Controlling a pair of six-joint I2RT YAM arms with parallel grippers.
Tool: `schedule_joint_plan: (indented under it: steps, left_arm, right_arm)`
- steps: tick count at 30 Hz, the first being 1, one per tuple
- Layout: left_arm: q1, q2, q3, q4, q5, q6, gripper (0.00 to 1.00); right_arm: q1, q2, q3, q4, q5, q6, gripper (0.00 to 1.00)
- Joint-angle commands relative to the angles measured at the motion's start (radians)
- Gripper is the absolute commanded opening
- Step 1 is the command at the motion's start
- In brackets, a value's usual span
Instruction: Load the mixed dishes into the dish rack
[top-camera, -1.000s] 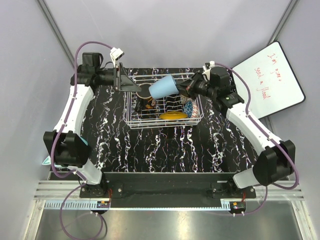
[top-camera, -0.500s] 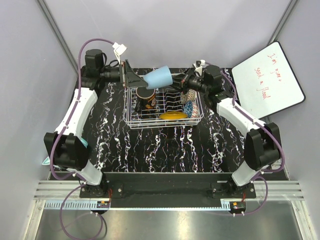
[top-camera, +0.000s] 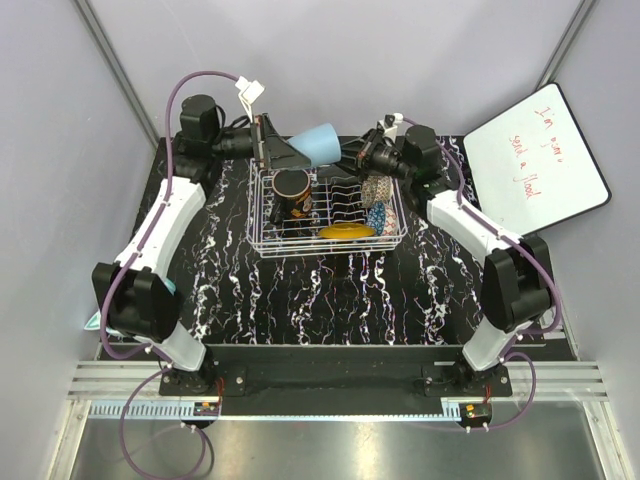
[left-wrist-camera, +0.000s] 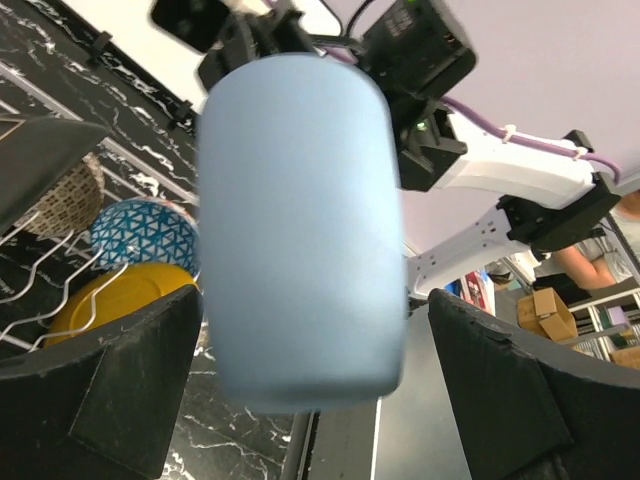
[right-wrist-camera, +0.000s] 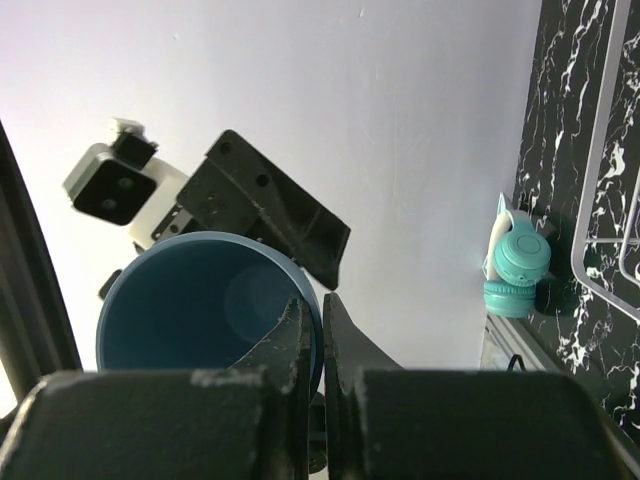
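Note:
My right gripper (top-camera: 347, 158) is shut on the rim of the light-blue cup (top-camera: 318, 142), held on its side above the far edge of the dish rack (top-camera: 262, 228). In the right wrist view its fingers (right-wrist-camera: 300, 335) pinch the cup wall (right-wrist-camera: 190, 300). My left gripper (top-camera: 290, 152) is open, one finger on each side of the cup's base (left-wrist-camera: 300, 230), with a gap showing on the right side (left-wrist-camera: 315, 300). In the rack stand the yellow plate (top-camera: 347, 231), the blue patterned bowl (top-camera: 378, 214), the speckled bowl (top-camera: 374, 190) and a dark mug (top-camera: 291, 185).
The white board with red writing (top-camera: 540, 160) leans at the right. Teal headphones (right-wrist-camera: 515, 262) lie at the table's left edge. The cell's walls are close behind both grippers. The black marbled table (top-camera: 330, 290) lies in front of the rack.
The right gripper has carried the cup back and to the left, off the rack's middle. The left arm has swung back and its open fingers now straddle the cup's base.

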Motion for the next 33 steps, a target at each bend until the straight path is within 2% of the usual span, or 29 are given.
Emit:
schedule_joint_plan:
  steps: [1,5,7,8,11,12,14,15,16,17,19,21,22,23,26,30,33]
  left_arm:
    - [-0.014,0.001,-0.016,0.204,-0.015,-0.132,0.99]
    - [-0.030,-0.005,-0.047,0.268,-0.012,-0.174,0.99]
    - [-0.031,-0.001,-0.053,0.301,-0.009,-0.195,0.93]
    - [-0.030,0.001,-0.058,0.311,-0.005,-0.205,0.81]
    - [-0.030,0.010,-0.056,0.333,0.004,-0.226,0.58]
    - [-0.030,0.010,-0.055,0.330,0.005,-0.225,0.42]
    - [-0.025,0.007,-0.047,0.307,-0.002,-0.196,0.25]
    - [-0.022,0.006,-0.041,0.272,-0.004,-0.182,0.11]
    - [-0.010,0.004,-0.033,0.247,-0.005,-0.153,0.03]
    - [-0.004,0.004,-0.008,0.217,-0.001,-0.133,0.00]
    - [0.027,-0.001,0.028,0.103,0.002,-0.043,0.00]
    - [0.062,-0.016,0.088,-0.074,-0.010,0.057,0.00]
    - [0.073,-0.019,0.133,-0.142,-0.019,0.178,0.00]
    - [0.081,-0.024,0.158,-0.278,-0.039,0.243,0.00]
    - [0.099,-0.011,0.244,-0.523,-0.074,0.471,0.00]
    - [0.084,0.025,0.272,-0.756,-0.159,0.762,0.00]
    - [0.049,0.082,0.264,-0.903,-0.258,0.922,0.00]
  right_arm:
    - [0.028,0.022,0.051,0.103,-0.015,0.044,0.00]
    - [0.042,0.045,0.069,0.140,-0.004,0.072,0.00]
    - [0.051,0.064,0.078,0.152,-0.007,0.081,0.00]
    - [0.059,0.068,0.077,0.156,-0.006,0.093,0.00]
    - [0.065,0.090,0.087,0.170,-0.012,0.107,0.00]
    - [0.065,0.091,0.092,0.173,-0.018,0.107,0.00]
    - [0.063,0.088,0.100,0.166,-0.026,0.099,0.00]
    - [0.063,0.087,0.101,0.157,-0.033,0.092,0.00]
    - [0.062,0.084,0.107,0.115,-0.039,0.078,0.04]
    - [0.060,0.073,0.107,0.082,-0.043,0.035,0.09]
    - [0.040,0.051,0.086,-0.024,-0.052,-0.016,0.40]
    - [0.011,0.007,0.043,-0.092,-0.070,-0.080,0.64]
    - [-0.024,-0.010,-0.013,-0.113,-0.078,-0.100,0.70]
    - [-0.052,-0.053,-0.043,-0.138,-0.081,-0.140,0.78]
    - [-0.137,-0.146,-0.165,-0.182,-0.090,-0.192,0.87]
    - [-0.217,-0.264,-0.238,-0.320,-0.054,-0.299,0.90]
    - [-0.253,-0.356,-0.256,-0.392,0.003,-0.376,0.92]
